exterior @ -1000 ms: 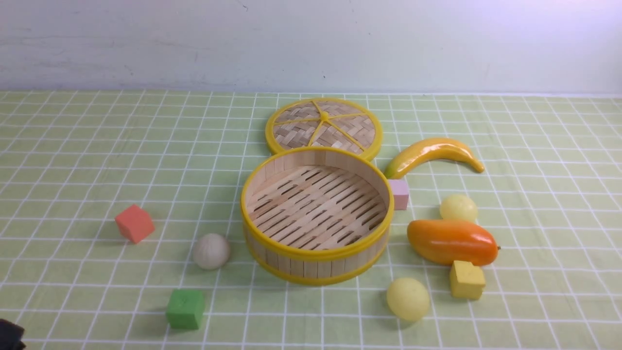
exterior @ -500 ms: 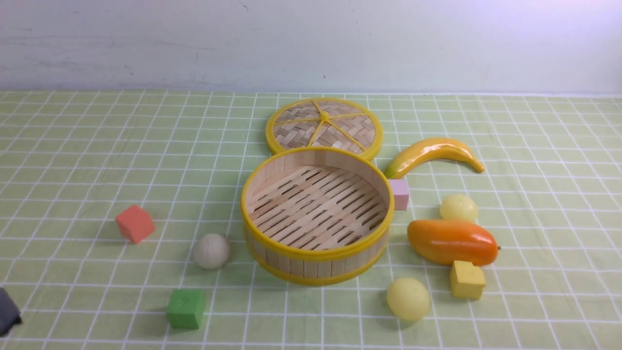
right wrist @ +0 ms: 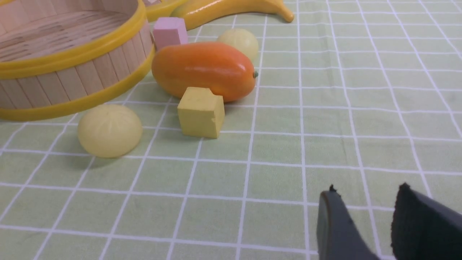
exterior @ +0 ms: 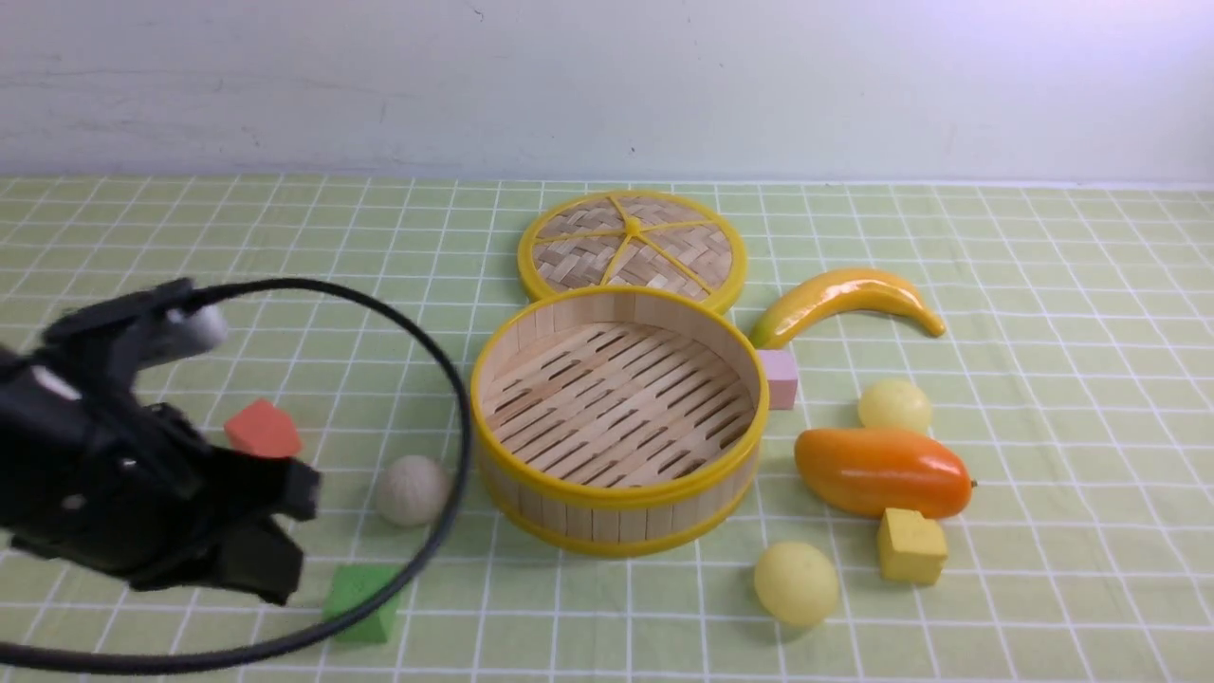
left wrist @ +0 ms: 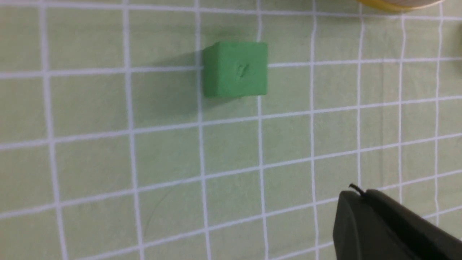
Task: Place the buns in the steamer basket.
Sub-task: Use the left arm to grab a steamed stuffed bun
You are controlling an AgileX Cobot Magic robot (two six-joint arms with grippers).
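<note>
Steamer basket (exterior: pixel 618 531) sits mid-way across the counter (exterior: pixel 1043 588), lid (exterior: pixel 633 249) right behind it. A bun (exterior: pixel 413 489) lies just left of it. On the right, the mango (exterior: pixel 882 471) sits between a near bun (exterior: pixel 797 582) and a far bun (exterior: pixel 895 406), with the banana (exterior: pixel 844 299) behind.

Banana (exterior: pixel 844 299) lies beside the lid (exterior: pixel 631 249); yellow cube (exterior: pixel 910 545) sits beside the mango (exterior: pixel 882 471).

A green checked tablecloth (exterior: pixel 142 237) carries everything. Just right of the left gripper (exterior: pixel 280 536) sits a green cube (exterior: pixel 365 602). A red cube (exterior: pixel 263 429) lies just beyond the gripper, and the off-white bun (exterior: pixel 413 489) is a little further right. Past that stands the steamer basket (exterior: pixel 616 517) (its lid (exterior: pixel 631 242) lies flat behind). Ahead of the right gripper (right wrist: pixel 367 187) lie a yellow bun (right wrist: pixel 110 130), a yellow cube (right wrist: pixel 200 112), a mango (right wrist: pixel 202 68), a second yellow bun (right wrist: pixel 240 41), a pink cube (right wrist: pixel 169 31) and a banana (right wrist: pixel 231 9).
</note>
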